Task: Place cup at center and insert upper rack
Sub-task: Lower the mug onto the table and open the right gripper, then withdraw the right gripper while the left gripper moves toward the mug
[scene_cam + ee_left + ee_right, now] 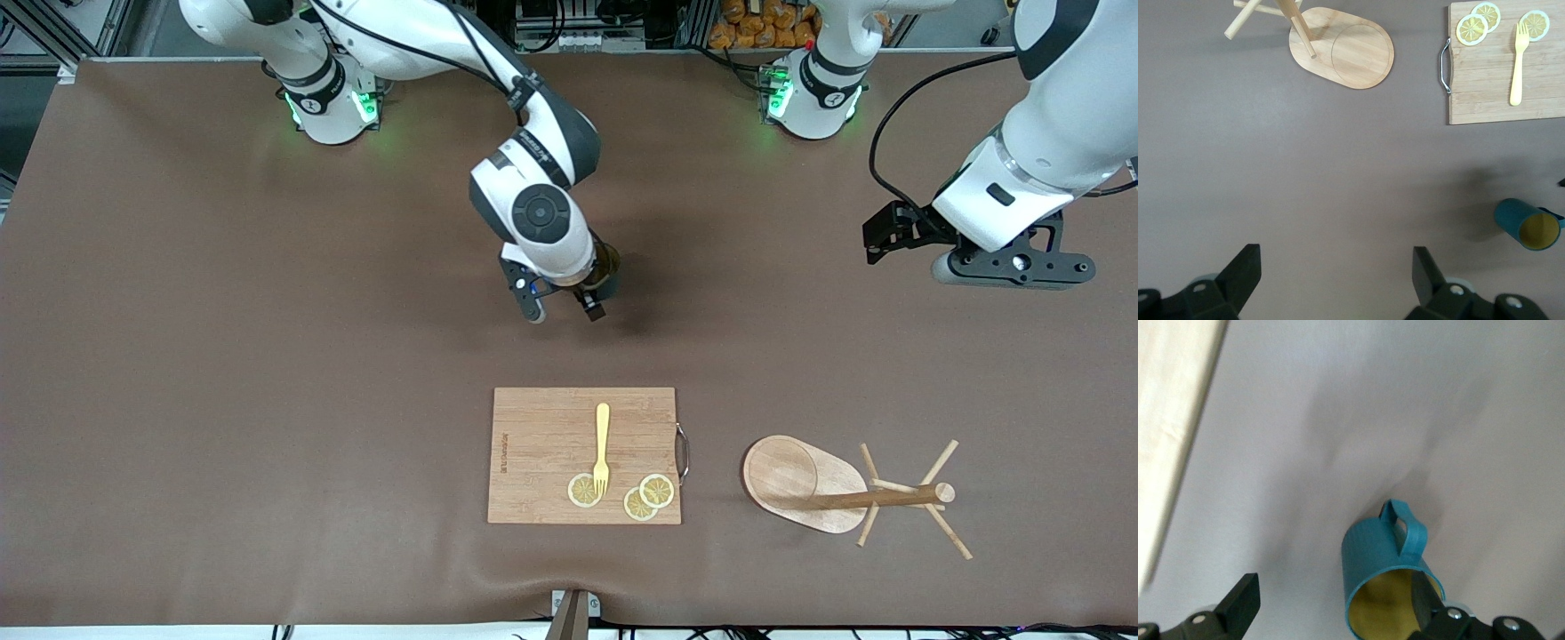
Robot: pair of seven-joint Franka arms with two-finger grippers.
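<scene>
Right end effector (564, 308) wide at cup (1388, 577); cutting board (542, 462) nearer the camera.

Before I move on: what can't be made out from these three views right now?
- Cup: front view, mostly hidden under the right arm's wrist; whether it stands flat on the table is unclear.
- Cup rim: right wrist view, cut off by the frame edge and one finger of the right pincer.
- Mug tree: left wrist view, post top and pegs cut off by the frame edge.
- Cutting board lettering: too small.
</scene>
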